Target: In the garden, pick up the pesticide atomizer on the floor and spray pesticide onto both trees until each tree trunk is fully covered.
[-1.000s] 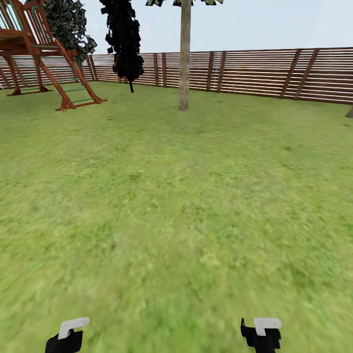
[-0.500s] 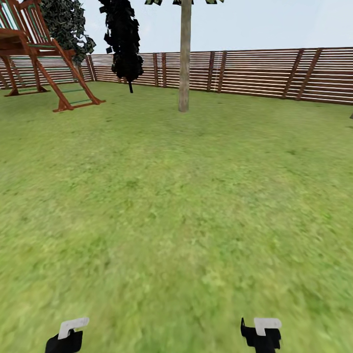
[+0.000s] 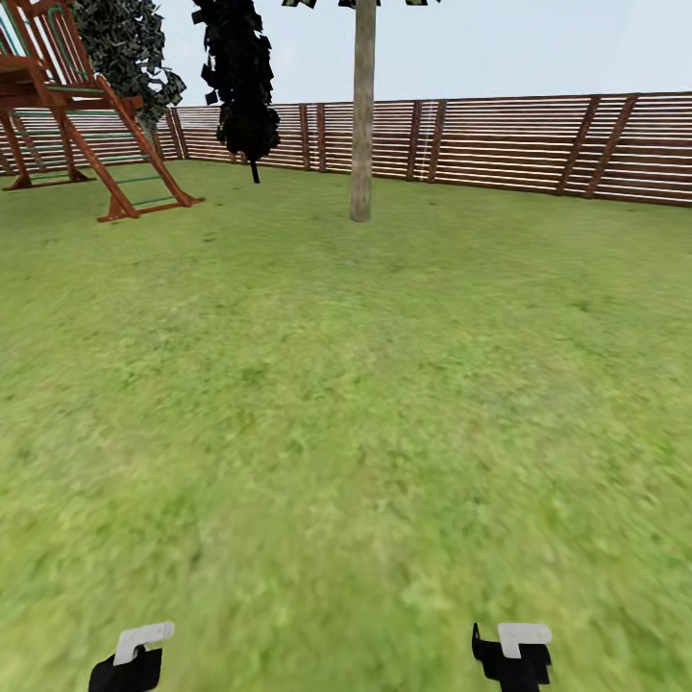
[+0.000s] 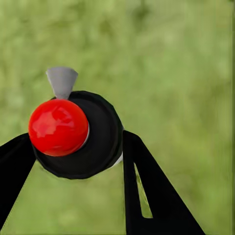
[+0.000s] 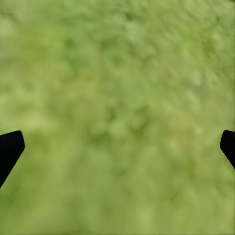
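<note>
Seen through the left wrist camera, the pesticide atomizer is a round black body with a red ball and a small grey nozzle, and my left gripper is shut on it, black fingers on either side. In the head view my left gripper and right gripper sit at the bottom edge over the grass. My right gripper is open, with only lawn between its fingertips. One tree trunk, straight and grey-brown, rises far ahead in the garden lawn.
A brown slatted fence closes the far side. A wooden play frame with a ladder stands at the far left, beside a dark-leaved bush on a thin stem. Open grass lies between me and the trunk.
The whole head view has shifted: the play frame slid left and the trunk's base sits slightly lower, so the camera moved forward. Both grippers hold the same pose.
</note>
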Controlling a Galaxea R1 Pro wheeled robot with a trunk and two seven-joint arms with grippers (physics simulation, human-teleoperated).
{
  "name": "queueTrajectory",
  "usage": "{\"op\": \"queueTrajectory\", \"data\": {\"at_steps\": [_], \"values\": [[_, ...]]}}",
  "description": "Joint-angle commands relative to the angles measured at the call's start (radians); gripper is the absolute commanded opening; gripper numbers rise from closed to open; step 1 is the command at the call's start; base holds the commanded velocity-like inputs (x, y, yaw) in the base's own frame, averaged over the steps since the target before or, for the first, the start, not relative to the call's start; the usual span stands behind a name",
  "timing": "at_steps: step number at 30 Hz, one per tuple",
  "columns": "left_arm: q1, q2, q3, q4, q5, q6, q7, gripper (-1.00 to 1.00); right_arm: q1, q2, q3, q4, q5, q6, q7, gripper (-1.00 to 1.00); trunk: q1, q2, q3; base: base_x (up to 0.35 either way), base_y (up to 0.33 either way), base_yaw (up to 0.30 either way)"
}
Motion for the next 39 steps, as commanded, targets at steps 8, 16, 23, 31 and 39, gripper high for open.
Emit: {"op": "queueTrajectory", "data": {"at_steps": [8,16,23,31,39], "values": [[0.0,0.0,0.0,0.0,0.0,0.0,0.0,-1.0,0.0,0.0,0.0,0.0,0.0,0.0,0.0,1.0,0.0,0.0,0.0,0.339,0.0,0.0],[0.0,0.0,0.0,0.0,0.0,0.0,0.0,-1.0,0.0,0.0,0.0,0.0,0.0,0.0,0.0,1.0,0.0,0.0,0.0,0.339,0.0,0.0],[0.0,0.0,0.0,0.0,0.0,0.0,0.0,-1.0,0.0,0.0,0.0,0.0,0.0,0.0,0.0,1.0,0.0,0.0,0.0,0.339,0.0,0.0],[0.0,0.0,0.0,0.0,0.0,0.0,0.0,-1.0,0.0,0.0,0.0,0.0,0.0,0.0,0.0,1.0,0.0,0.0,0.0,0.339,0.0,0.0],[0.001,0.0,0.0,0.001,0.0,0.0,0.0,-1.0,0.0,0.0,0.0,0.0,0.0,0.0,0.0,1.0,0.0,0.0,0.0,0.339,0.0,0.0]]}}
